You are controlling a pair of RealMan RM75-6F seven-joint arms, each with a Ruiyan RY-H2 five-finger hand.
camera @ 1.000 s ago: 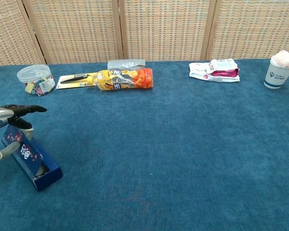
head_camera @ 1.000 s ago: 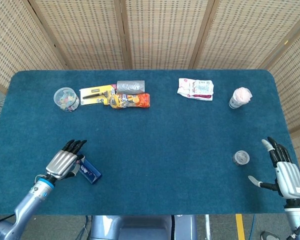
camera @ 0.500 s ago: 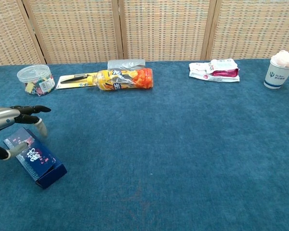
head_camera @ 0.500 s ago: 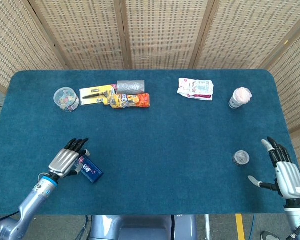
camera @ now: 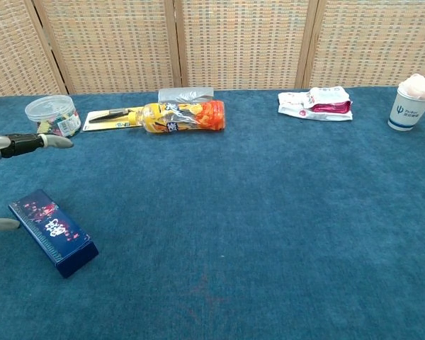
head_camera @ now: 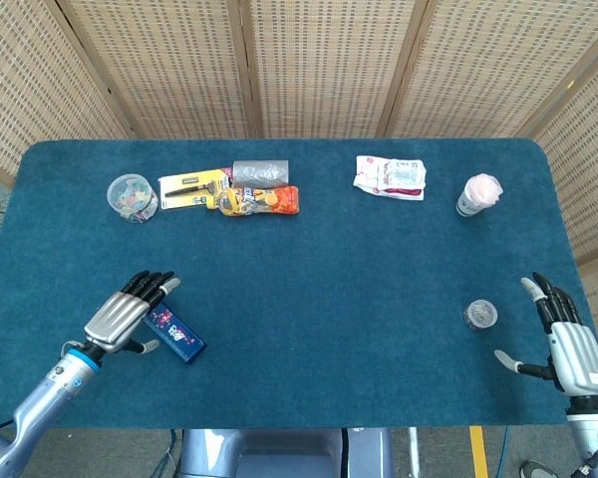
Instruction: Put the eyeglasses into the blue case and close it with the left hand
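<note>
blue case (head_camera: 175,335), closed, flat on table

Left hand (head_camera: 120,319) silver-backed, black fingers (head_camera: 151,285), blue wrist ring, grey forearm, right hand (head_camera: 569,351) silver-backed, black-fingered

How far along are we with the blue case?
Looks done: the blue case lies flat and shut on the table, and no eyeglasses show outside it. Whether they are inside cannot be seen. In hand: nothing. The left hand is open above the case's far end, its fingers spread and off the case. The right hand hovers open at the table edge. Left: apparently only drawing the left arm away.
</note>
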